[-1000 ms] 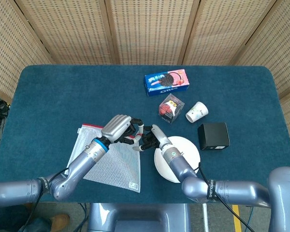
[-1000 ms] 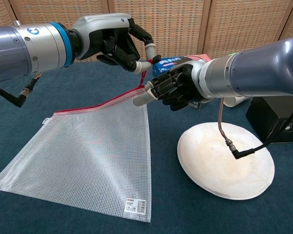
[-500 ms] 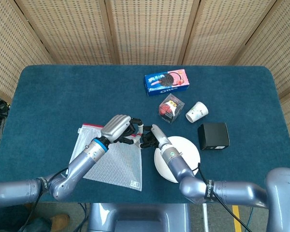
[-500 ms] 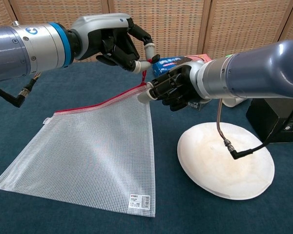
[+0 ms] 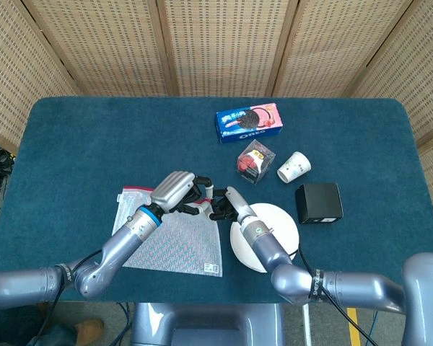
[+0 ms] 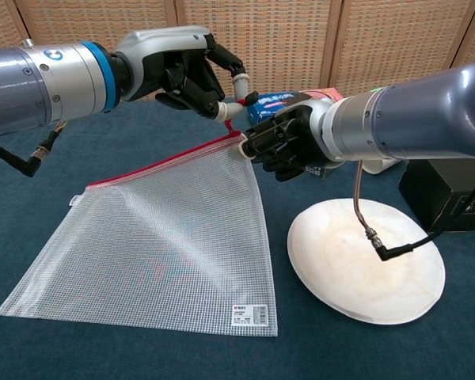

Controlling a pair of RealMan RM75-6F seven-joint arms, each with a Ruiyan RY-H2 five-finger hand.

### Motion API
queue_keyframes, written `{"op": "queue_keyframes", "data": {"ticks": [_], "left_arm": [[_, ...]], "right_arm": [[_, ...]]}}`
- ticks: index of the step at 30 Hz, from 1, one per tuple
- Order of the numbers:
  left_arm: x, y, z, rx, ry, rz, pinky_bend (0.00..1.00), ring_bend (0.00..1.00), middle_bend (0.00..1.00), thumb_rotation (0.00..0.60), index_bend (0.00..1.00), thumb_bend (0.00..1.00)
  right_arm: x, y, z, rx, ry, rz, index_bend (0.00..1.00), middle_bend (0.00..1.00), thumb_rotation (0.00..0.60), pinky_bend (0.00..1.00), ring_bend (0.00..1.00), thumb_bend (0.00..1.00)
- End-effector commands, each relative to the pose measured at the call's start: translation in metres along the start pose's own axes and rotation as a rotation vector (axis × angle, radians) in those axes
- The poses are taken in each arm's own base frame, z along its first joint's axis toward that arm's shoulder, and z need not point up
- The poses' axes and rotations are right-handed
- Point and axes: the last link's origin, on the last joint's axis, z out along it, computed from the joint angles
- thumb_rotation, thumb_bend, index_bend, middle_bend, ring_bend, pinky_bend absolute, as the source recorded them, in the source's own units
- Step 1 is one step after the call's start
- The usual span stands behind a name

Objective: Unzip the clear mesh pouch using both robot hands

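Clear mesh pouch [image 6: 166, 229] held up by one corner, sloping down to the table's near-left, red zipper edge [image 6: 154, 165] running leftward — away from both hands. Left hand [image 6: 191, 75] apparently pinching the pull; right hand [image 6: 289, 142] clamped on the lifted corner, just beside.

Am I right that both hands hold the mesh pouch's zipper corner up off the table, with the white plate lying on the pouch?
Not quite. The left hand and right hand do hold the mesh pouch by its zipper corner, but the chest view shows the white plate on the table beside the pouch, not on it.
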Motion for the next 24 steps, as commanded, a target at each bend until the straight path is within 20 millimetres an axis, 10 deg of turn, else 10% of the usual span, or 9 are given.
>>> {"op": "queue_keyframes", "data": {"ticks": [1,24], "left_arm": [[0.0,-0.002,0.001,0.005,0.003,0.0,1.0,1.0,0.97,0.6,0.73,0.94],[0.009,-0.027,0.006,0.079,0.042,-0.027,1.0,1.0,0.97,0.6,0.85,1.0]], "right_arm": [[0.0,0.001,-0.002,0.003,-0.005,-0.006,0.69,0.99,0.6,1.0,0.95,0.92],[0.012,-0.007,-0.013,0.05,-0.014,0.042,0.7,0.99,0.6,1.0,0.95,0.9]]}}
